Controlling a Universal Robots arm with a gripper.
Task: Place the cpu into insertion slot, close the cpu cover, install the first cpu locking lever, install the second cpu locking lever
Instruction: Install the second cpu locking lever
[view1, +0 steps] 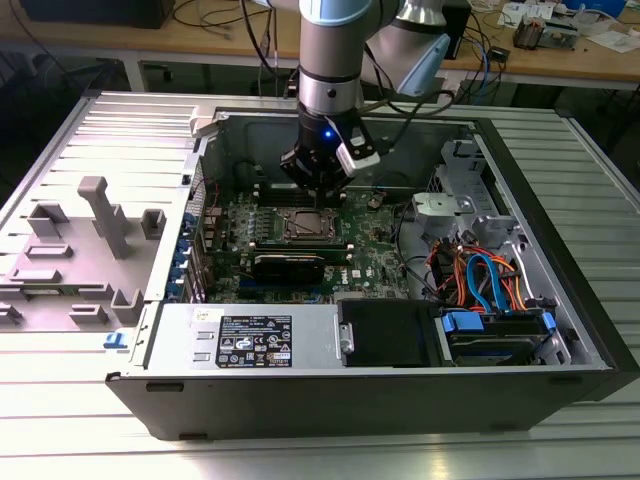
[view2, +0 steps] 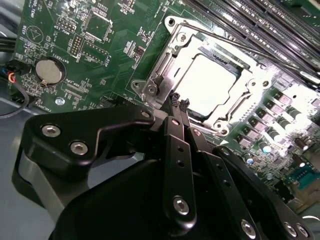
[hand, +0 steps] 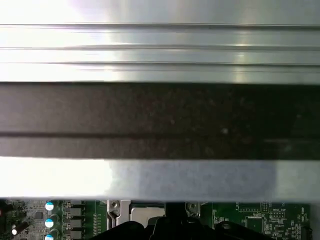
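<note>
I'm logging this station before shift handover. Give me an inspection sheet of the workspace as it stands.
Surface: ribbed grey metal table carrying an open dark computer case.
Job's things: silver-topped square cpu lies in the metal-rimmed insertion slot; thin silver cpu cover frame lies down around it.
Clutter: grey plastic brackets on the case panel at the exterior view's left.
Grippers: black pincer hangs at the socket's edge, fingers together, holding nothing.
Cables: orange and blue drive cables bundled at the exterior view's right inside the case.
Surroundings: wooden bench behind, strewn with wires.
</note>
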